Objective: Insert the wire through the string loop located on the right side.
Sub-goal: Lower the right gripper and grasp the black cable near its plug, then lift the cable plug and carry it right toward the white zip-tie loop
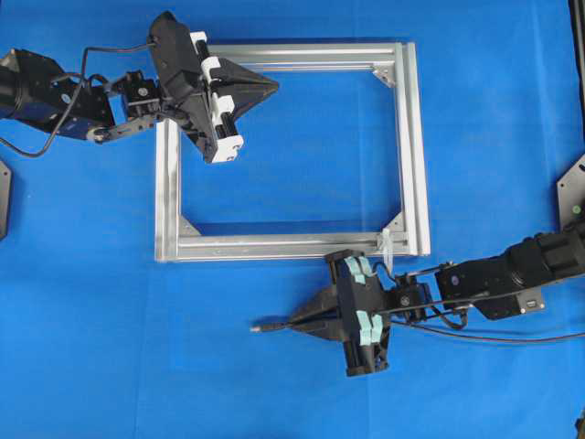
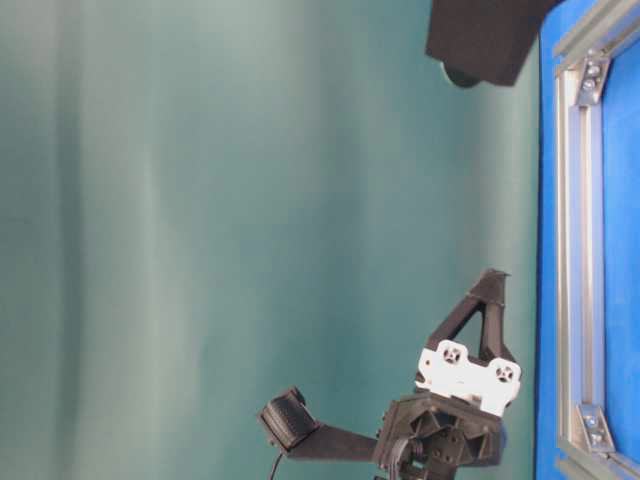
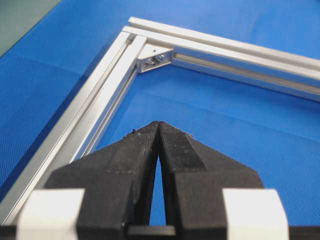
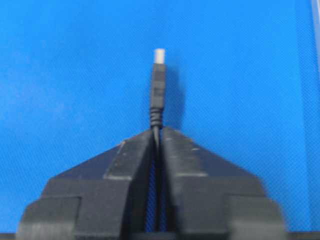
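Right end effector (image 4: 158,132) clamped on the wire (image 4: 158,90) — left end effector (image 3: 159,127) together, empty — string loop (image 1: 387,245) barely discernible

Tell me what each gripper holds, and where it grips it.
Right gripper pinches the wire just behind its plug. Left gripper is shut on nothing.

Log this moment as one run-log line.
right gripper: shut on wire behind plug | left gripper: shut, empty, over frame | string loop: not yet threaded
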Tool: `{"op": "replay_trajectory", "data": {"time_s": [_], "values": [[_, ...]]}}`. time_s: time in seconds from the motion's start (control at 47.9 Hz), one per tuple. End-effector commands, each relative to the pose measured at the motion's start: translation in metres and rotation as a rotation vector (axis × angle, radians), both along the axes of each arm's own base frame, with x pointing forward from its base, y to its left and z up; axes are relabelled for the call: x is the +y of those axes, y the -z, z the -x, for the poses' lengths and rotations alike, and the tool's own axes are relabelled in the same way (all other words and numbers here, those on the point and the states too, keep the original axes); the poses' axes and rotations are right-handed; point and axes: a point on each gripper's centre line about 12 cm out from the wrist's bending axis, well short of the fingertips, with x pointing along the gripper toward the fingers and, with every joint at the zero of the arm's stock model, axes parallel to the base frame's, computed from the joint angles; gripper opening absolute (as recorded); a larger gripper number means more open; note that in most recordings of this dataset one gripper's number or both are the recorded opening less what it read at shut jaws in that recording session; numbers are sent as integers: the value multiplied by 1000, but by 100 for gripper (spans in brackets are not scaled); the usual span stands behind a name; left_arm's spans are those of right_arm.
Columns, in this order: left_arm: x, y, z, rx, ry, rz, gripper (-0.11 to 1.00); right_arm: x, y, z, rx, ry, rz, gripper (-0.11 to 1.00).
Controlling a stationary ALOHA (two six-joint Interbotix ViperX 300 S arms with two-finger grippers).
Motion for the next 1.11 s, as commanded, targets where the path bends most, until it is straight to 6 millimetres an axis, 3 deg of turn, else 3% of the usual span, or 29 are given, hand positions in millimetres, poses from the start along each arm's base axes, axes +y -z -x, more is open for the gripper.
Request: {"op": "replay_trajectory", "data": {"time_s": [0.0, 0.376, 0.773, 1.086], "values": [[0, -14, -2, -39, 2, -13, 0, 4, -17, -3, -44, -9, -13, -3], [0, -14, -2, -41, 2, -13, 0, 7, -27, -3, -47, -18, -19, -4], [0, -15, -2, -44, 2, -14, 0, 5, -89, -2, -97, -63, 35, -4], [0, -15, -2, -42, 1, -11, 0, 3, -90, -4, -85, -62, 41, -4]]}}
